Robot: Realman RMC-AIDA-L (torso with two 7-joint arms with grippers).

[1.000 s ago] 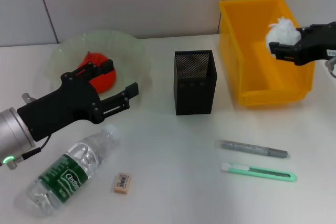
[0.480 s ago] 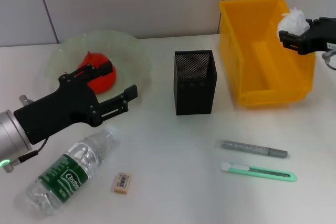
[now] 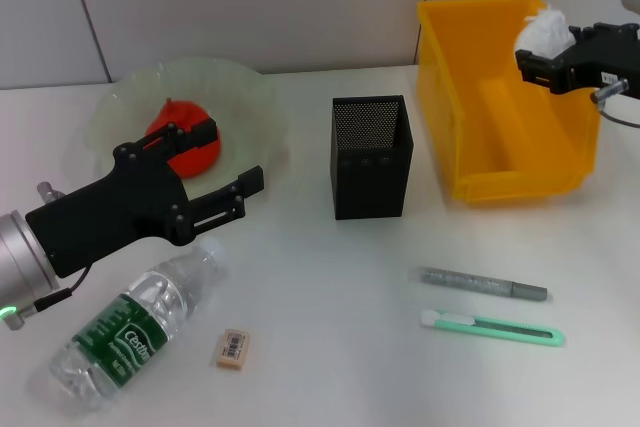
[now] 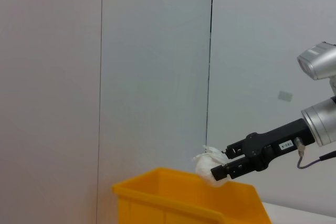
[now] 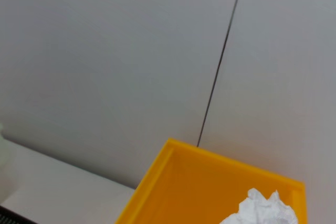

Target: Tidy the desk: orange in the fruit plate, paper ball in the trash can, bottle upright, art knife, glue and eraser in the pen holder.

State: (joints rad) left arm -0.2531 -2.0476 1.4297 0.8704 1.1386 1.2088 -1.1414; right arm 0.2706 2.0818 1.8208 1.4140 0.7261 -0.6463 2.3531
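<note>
White desk [image 3: 330,347] under grey wall panels, and the action is up at two o'clock: the right gripper [image 3: 536,59] has its fingers clamped on the white paper ball [image 3: 541,31], holding it over the far right corner of the yellow trash can [image 3: 500,162]. From the left wrist view comes the side angle that the head view lacks: the ball [image 4: 208,159] sits clear above the bin's rim [image 4: 178,187], pinched at the tip of the black gripper [image 4: 220,164]. Looking from the right wrist, none of that arm's fingers show, only the crumpled ball [image 5: 262,211] over the bin's open inside [image 5: 210,187].

Over at nine o'clock, the left gripper [image 3: 225,167] hovers with fingers apart, just in front of the orange [image 3: 190,147] lying in the pale green fruit plate [image 3: 250,97]. Only the head view shows what else lies on the desk: bottle [image 3: 135,327] on its side at seven o'clock, eraser [image 3: 232,348] just beside it, black mesh pen holder [image 3: 371,157] at centre, and the grey glue [image 3: 483,284] and green art knife [image 3: 493,327] lying side by side at five o'clock.
</note>
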